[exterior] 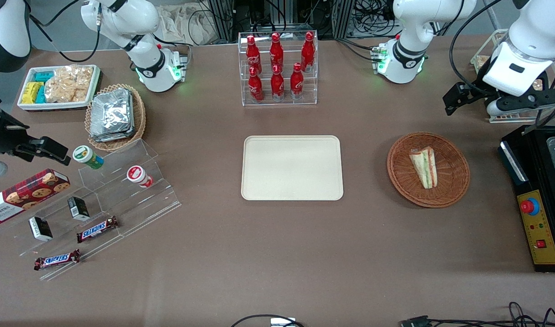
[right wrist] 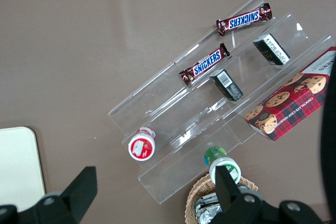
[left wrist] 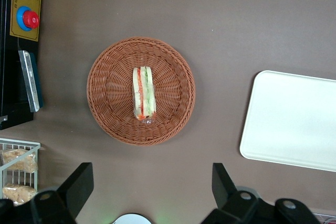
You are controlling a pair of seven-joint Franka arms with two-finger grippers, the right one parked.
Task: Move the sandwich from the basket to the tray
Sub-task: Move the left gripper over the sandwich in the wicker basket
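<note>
Nearest the front camera of the task's things, the tray point(exterior: 292, 167) lies flat and bare at the middle of the table, with nothing on it yet. Beside it, toward the working arm's end of the table and apart from it, sits the basket point(exterior: 454, 184), and in the basket lies the sandwich point(exterior: 424, 166), a wrapped wedge resting on its side close to the basket's centre, touching nothing but the wicker.

Farther from the camera than the basket, and high above the table, hangs the left arm's gripper point(left wrist: 152, 192). Its fingers point(left wrist: 80, 182) stand wide apart and hold nothing (the wrist view shows the basket and sandwich well clear of them, with bare table between).

By my judgement the task is at its very first step: the approach to the sandwich, with no grasp begun. The next move calls for bringing the gripper over the basket's middle and lowering it so the wide fingers straddle the wedge across its narrow thickness, bread faces against the pads. The wrap looks slippery and the bread soft, so a gentle closing seems wise, and the basket's low rim should be cleared on the descent.
</note>
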